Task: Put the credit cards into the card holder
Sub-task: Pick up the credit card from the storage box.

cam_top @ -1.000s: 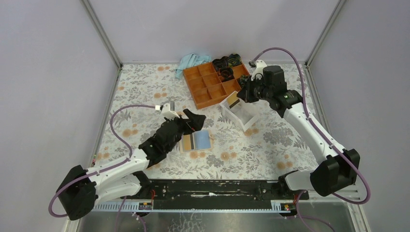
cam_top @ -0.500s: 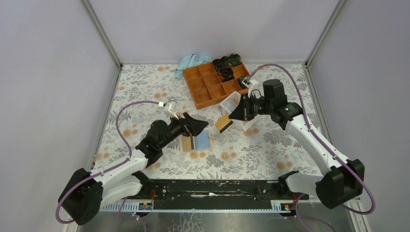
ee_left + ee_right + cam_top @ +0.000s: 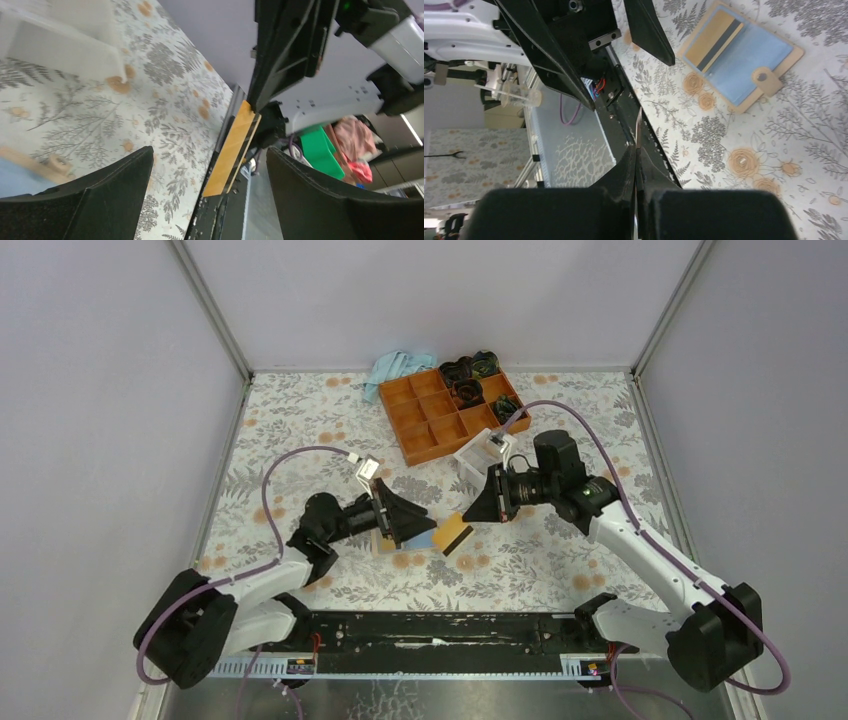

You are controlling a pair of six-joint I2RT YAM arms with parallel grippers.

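Note:
The card holder (image 3: 744, 52) lies open on the flowered table. A light blue card (image 3: 751, 57) and a tan striped card (image 3: 716, 37) sit inside it. From the top it is mostly hidden under my left gripper (image 3: 415, 525); only a tan edge of the card holder (image 3: 383, 543) and part of the light blue card show. My left gripper (image 3: 210, 200) is open, with nothing between its fingers. My right gripper (image 3: 478, 515) is shut on an orange credit card (image 3: 454, 536) with a dark stripe. That credit card (image 3: 232, 150) hangs tilted above the table, just right of the left fingers and a little beyond their tips.
An orange compartment tray (image 3: 440, 415) stands at the back with dark items (image 3: 470, 368) in its far cells. A blue cloth (image 3: 395, 365) lies behind it. A white box (image 3: 478, 462) sits behind my right gripper. A black rail (image 3: 440, 628) runs along the near edge.
My right arm has carried the orange card from the white box down and left, close to my left gripper. The left gripper has turned its fingers rightward over the card holder.

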